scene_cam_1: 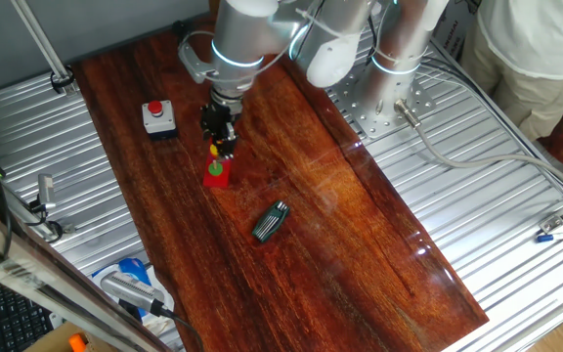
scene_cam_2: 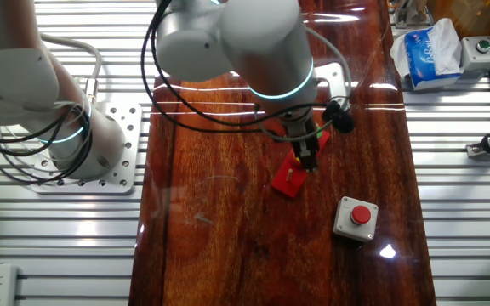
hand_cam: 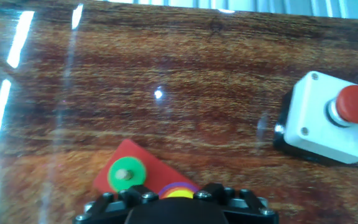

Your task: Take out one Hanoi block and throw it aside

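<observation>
Dark polished wood covered the desk point(scene_cam_1: 360, 235), with ribbed metal panels on both sides of it. On my screens the red base point(scene_cam_2: 287, 179) lay near the middle of the desk, and I used it as my reference. My gripper point(scene_cam_1: 225, 143) hung right above the middle of this base, pointing down. At its tip I could see the Hanoi block point(scene_cam_1: 214, 150), a small yellow disc, just over the base. It seemed to be between the fingers, but I could not tell if they were really closed on it. In the hand view the yellow disc showed at the bottom edge, half hidden by the gripper body. A green disc point(hand_cam: 126, 173) sat on a peg of the base. A grey box with red button point(hand_cam: 332, 121) stood near the base. A dark ribbed tool point(scene_cam_1: 271, 222) lay further from it.
</observation>
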Available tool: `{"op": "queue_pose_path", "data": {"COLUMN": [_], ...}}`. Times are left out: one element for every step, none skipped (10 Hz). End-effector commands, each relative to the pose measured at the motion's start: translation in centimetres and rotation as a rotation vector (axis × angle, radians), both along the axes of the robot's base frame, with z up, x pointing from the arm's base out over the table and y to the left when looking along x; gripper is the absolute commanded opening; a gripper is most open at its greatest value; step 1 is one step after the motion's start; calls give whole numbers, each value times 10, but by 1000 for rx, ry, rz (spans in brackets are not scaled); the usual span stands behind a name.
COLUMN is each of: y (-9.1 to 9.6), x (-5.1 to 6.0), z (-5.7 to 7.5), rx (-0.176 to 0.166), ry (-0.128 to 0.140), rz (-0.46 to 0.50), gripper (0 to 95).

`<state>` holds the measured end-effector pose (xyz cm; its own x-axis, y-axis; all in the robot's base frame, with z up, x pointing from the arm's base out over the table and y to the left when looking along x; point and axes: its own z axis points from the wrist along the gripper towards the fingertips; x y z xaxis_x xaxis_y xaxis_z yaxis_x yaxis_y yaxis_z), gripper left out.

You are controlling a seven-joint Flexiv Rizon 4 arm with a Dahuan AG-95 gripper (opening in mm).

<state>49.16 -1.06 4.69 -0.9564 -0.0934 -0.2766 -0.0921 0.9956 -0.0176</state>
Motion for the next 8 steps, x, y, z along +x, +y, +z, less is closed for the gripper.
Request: {"op": "queue_pose_path", "data": {"y": [-34,-38,-43,-49,-55,-57,-58,-58], "x": [0,-2,-4,-7,-10,-11,-11,-11], "z": [7,9,12,18,21,22,23,23], "rx": [-197,-208,-218,-211,-195,-155,-124,-116], "ry": [1,-11,-14,42,108,167,201,224], "rz": [-29,-22,-9,17,31,33,35,42], "gripper": [760,760,760,760,570,570,570,570]}}
